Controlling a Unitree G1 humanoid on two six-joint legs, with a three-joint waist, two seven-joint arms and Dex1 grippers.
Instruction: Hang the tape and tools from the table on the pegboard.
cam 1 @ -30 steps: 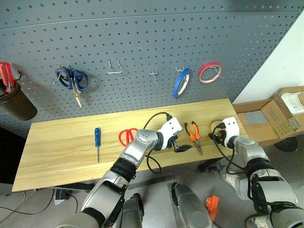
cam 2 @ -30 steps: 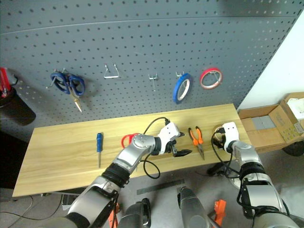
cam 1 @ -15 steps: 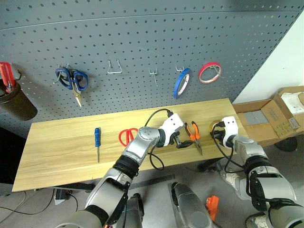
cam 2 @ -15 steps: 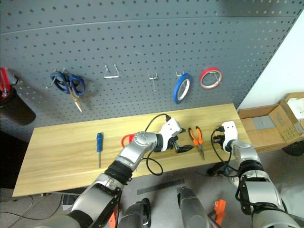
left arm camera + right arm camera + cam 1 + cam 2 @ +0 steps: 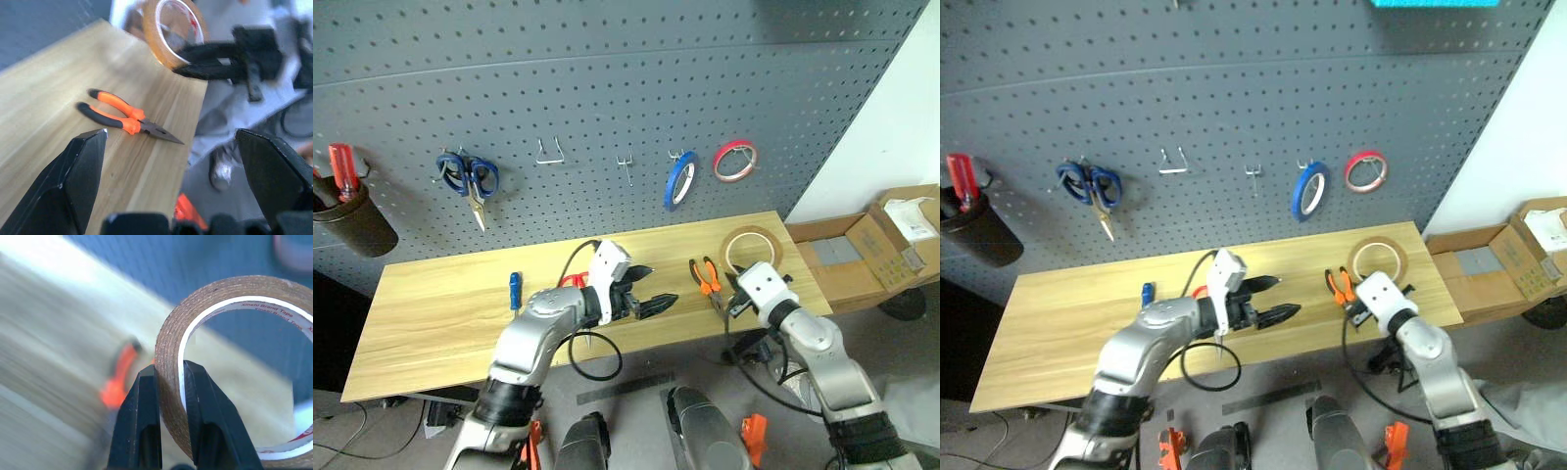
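I see the right gripper (image 5: 170, 382) with its two black fingers closed on the wall of the thin yellow-tan ring of tape (image 5: 751, 249), which stands upright, lifted above the right end of the long table with the light wood-grain top (image 5: 431, 313), in front of the large dark grey pegboard with hooks (image 5: 607, 88). The left gripper (image 5: 651, 291) hangs over the middle of the table with its fingers spread wide and holding nothing. The orange-and-black-handled pliers (image 5: 705, 279) lie flat between the two grippers, the small blue-handled screwdriver (image 5: 514, 290) lies further left, and I can see only a small part of the red-handled scissors (image 5: 572, 281) behind the left arm.
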